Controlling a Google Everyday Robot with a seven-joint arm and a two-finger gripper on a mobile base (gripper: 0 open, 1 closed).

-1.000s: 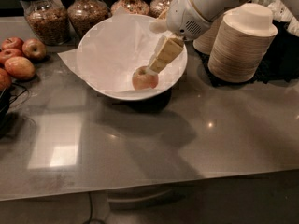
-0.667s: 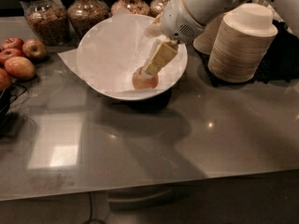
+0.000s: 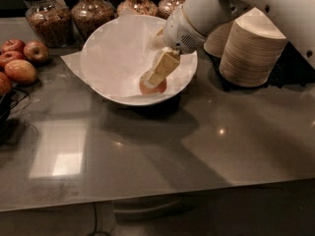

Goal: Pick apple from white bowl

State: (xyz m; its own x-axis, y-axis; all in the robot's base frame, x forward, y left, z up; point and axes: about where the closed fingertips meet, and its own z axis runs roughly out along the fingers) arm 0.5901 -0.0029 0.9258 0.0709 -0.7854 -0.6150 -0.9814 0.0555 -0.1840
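The white bowl (image 3: 106,58), lined with crinkled white paper, stands at the back middle of the grey counter. The apple (image 3: 157,88), pale with a red-orange blush, lies at the bottom of the bowl on its right side. My gripper (image 3: 151,81) reaches down into the bowl from the upper right. Its beige tip is right at the apple's top and covers part of it. The white arm (image 3: 197,18) crosses over the bowl's right rim.
Several darker red apples (image 3: 22,63) lie grouped at the far left. Glass jars (image 3: 47,16) of grains line the back edge. Stacks of beige disposable bowls (image 3: 251,53) stand to the right of the bowl. A dark basket edge (image 3: 4,117) shows at the left.
The arm and gripper have shifted slightly left and lower over the apple. The apple stays at the bottom of the bowl.
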